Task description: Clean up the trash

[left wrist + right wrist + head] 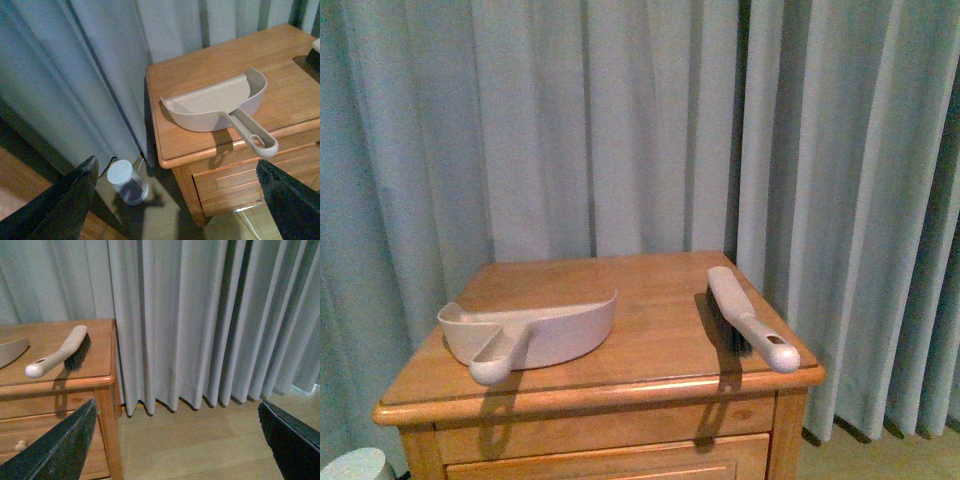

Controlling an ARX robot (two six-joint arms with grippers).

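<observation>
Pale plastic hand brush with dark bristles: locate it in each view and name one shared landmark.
Front view: brush on the wooden cabinet's right side, handle frontward.
Left wrist view: only a cut-off sliver beyond the beige dustpan.
Right wrist view: brush near the cabinet's curtain-side corner.
Shared landmark: the cabinet top.

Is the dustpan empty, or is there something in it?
Empty: the left wrist view looks down into the dustpan and shows only its bare inner floor, with nothing lying inside.
</observation>
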